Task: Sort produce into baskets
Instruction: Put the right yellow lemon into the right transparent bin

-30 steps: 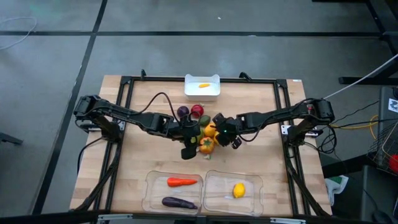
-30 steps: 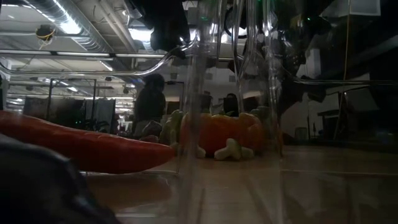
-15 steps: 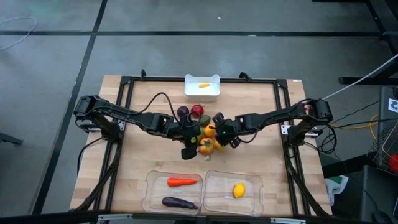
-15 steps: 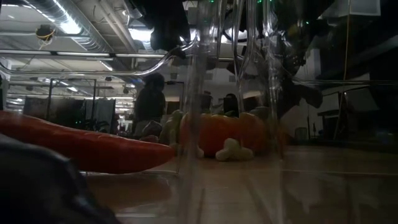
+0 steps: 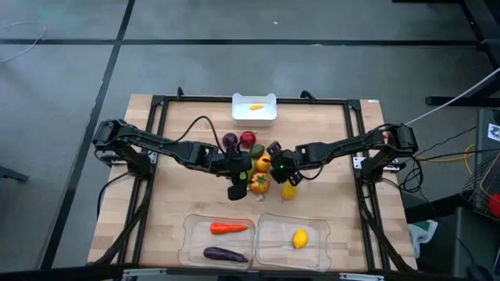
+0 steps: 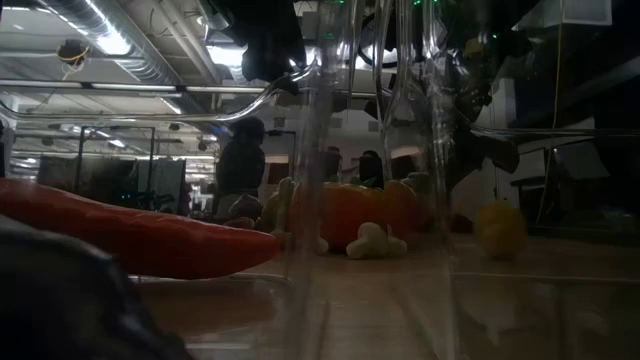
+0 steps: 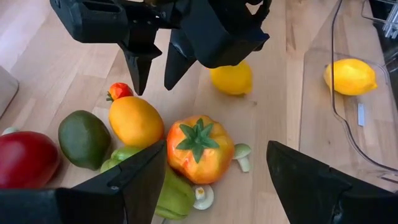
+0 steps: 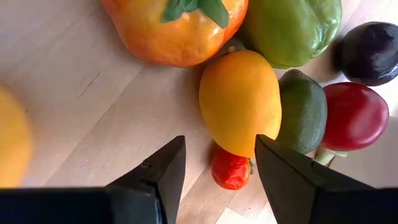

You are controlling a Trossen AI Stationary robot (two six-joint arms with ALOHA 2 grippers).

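Looking from your left, the left gripper (image 5: 237, 186) hangs half open and empty over the near edge of the pile, the orange pepper (image 7: 199, 149) just ahead of its fingers. Nothing has shifted there.

The change is further right. The right gripper (image 7: 154, 87) has edged over the pile, and its fingers now stand apart either side of the orange fruit (image 8: 239, 102) without touching it. They hold nothing. The red piece (image 8: 230, 169) lies just beside that fruit.

A loose lemon (image 5: 288, 191), which you could partly see against the pepper half a second ago, now sits alone on bare wood just right of the pile, apart from the pepper. It has moved out, not only been uncovered.

That helps you, I judge. It is free of its neighbours and easy to grasp. The right tray (image 5: 322, 234), nearest it, already holds a lemon (image 5: 299, 238). The left tray (image 5: 187, 234) holds the carrot (image 5: 228, 229) and eggplant (image 5: 225, 254). Most of the pile is still unsorted.
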